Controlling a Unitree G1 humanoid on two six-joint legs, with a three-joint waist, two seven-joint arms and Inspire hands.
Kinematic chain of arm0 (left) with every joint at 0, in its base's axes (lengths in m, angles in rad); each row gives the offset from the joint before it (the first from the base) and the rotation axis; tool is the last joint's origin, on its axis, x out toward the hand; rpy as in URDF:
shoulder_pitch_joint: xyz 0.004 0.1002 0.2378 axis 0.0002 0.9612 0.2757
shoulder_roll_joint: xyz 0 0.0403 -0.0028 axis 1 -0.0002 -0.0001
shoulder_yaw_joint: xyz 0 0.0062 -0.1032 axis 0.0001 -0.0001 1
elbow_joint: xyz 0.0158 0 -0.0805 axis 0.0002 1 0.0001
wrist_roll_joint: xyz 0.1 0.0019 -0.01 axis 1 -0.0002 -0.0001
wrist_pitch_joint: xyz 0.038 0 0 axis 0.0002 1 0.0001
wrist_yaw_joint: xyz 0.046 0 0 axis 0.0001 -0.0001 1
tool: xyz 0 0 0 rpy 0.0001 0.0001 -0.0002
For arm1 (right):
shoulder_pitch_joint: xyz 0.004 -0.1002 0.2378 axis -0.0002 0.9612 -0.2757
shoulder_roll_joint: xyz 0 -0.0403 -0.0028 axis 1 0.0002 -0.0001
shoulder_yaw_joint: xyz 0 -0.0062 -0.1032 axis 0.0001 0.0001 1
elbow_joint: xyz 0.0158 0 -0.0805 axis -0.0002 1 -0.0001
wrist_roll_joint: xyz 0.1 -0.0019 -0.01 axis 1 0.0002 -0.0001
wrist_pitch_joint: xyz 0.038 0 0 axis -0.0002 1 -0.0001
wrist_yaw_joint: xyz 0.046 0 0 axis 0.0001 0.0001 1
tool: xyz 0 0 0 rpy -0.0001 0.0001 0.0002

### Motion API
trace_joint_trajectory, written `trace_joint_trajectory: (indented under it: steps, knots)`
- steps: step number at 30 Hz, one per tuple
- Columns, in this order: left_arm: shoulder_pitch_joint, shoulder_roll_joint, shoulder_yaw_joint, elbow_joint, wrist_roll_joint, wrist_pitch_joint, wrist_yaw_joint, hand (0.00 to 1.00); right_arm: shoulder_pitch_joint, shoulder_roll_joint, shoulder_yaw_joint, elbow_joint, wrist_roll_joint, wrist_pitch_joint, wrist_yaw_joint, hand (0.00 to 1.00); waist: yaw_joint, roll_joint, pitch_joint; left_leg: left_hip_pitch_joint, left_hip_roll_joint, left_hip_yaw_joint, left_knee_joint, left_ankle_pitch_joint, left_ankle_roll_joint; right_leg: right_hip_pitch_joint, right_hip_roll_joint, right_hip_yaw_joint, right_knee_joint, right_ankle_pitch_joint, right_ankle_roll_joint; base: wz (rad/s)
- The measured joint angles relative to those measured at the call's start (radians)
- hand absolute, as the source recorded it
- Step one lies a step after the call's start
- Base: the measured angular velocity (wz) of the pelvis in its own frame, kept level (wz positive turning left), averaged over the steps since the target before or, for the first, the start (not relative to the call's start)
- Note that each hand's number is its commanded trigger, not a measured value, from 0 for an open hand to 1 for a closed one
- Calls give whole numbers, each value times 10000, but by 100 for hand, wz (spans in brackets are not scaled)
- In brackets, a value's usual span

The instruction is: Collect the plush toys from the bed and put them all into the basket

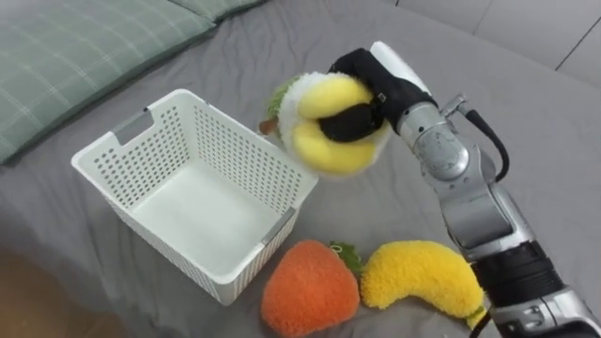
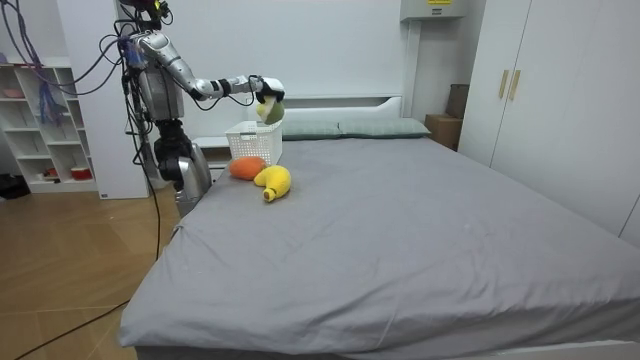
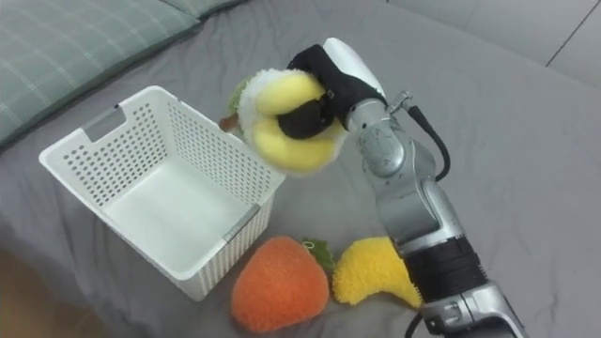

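My right hand [image 1: 368, 105] [image 3: 317, 90] is shut on a yellow and white plush toy [image 1: 331, 124] [image 3: 286, 120] with a green tuft. It holds the toy in the air over the far right rim of the white basket [image 1: 153, 143] [image 3: 113, 160]. The basket has nothing in it and stands on the grey bed [image 1: 545, 131]. An orange plush strawberry [image 1: 310, 289] [image 3: 279, 286] and a yellow plush banana [image 1: 423, 276] [image 3: 371, 272] lie on the sheet just right of the basket's near corner. In the room view the held toy [image 2: 268, 108] hangs above the basket [image 2: 252, 143].
A green checked pillow [image 1: 75, 47] lies at the bed's head, left of the basket. In the room view the robot stands at the bed's side near the headboard, with white shelves [image 2: 40, 120] behind it and a wardrobe [image 2: 540, 90] across the room.
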Motion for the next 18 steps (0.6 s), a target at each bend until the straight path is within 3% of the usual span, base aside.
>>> trace_joint_trajectory:
  steps: [10,18]
  knots:
    - [50,26,-227,4,-6,209,55,0,-292,77,67,595,133,1,-380,100,288,-16,5,-51,-143,-351,5,127,10,75,-85,-295,1,-33,53,11]
    - [12,127,-369,84,-38,406,101,0,-422,293,721,655,-209,88,-592,100,470,-140,-7,-59,-258,-498,5,187,18,130,-125,-427,-2,-55,89,5]
